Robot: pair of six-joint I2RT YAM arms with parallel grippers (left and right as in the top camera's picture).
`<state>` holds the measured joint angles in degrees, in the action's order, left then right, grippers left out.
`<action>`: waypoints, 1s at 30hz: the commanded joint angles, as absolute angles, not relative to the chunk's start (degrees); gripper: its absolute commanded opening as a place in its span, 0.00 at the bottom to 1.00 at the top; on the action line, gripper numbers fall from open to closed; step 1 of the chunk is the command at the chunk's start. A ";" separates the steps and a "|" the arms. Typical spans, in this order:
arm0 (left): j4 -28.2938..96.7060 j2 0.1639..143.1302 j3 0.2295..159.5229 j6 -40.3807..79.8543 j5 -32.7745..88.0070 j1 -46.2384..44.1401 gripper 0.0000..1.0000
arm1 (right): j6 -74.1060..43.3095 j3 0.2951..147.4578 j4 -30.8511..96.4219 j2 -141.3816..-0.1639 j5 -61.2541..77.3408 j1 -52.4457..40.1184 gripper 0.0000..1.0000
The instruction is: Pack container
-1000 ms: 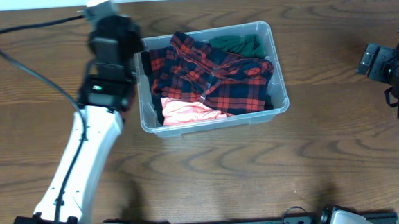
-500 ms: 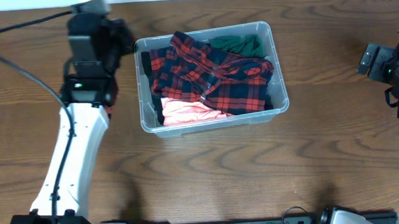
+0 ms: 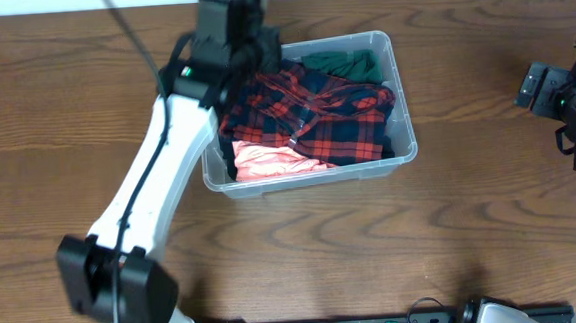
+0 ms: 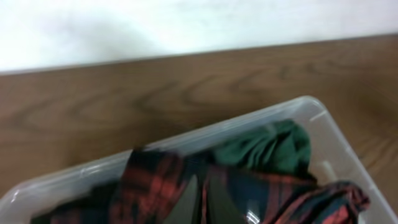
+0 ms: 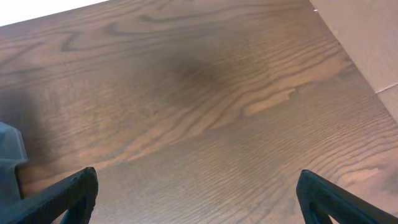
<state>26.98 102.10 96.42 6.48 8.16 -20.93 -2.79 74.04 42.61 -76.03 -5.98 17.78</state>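
The clear plastic container (image 3: pixel 309 180) stands at the table's back centre. It holds a red-and-black plaid shirt (image 3: pixel 315 115), a green cloth (image 3: pixel 347 65) at its far right and a pink cloth (image 3: pixel 268 161) at its front left. My left gripper (image 3: pixel 245 72) hangs over the container's far left corner. In the left wrist view its fingers (image 4: pixel 204 202) are shut, tips together over the plaid shirt (image 4: pixel 149 186), with the green cloth (image 4: pixel 267 149) and the container rim (image 4: pixel 267 115) beyond. My right gripper (image 3: pixel 536 86) is open and empty (image 5: pixel 199 193) at the far right.
Bare brown wood table (image 3: pixel 443 232) surrounds the container. A black cable (image 3: pixel 130 31) runs from the left arm off the back edge. In the right wrist view a greyish object (image 5: pixel 9 152) shows at the left edge, over bare wood.
My left arm swung from the left side of the container to over its far left corner. The right arm and the container's contents have not moved.
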 commanded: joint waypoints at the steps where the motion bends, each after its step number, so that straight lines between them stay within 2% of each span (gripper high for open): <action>1: 29.34 107.44 102.50 2.57 5.39 -21.74 0.06 | -3.16 74.11 42.70 -76.14 -6.00 17.93 0.99; 7: 29.91 112.68 102.78 2.57 -0.97 -20.88 0.06 | -3.16 74.11 42.70 -76.14 -6.00 17.93 0.99; 30: 36.64 126.19 101.47 2.59 -2.61 -15.42 0.06 | -3.16 74.11 42.70 -76.14 -6.00 17.93 0.99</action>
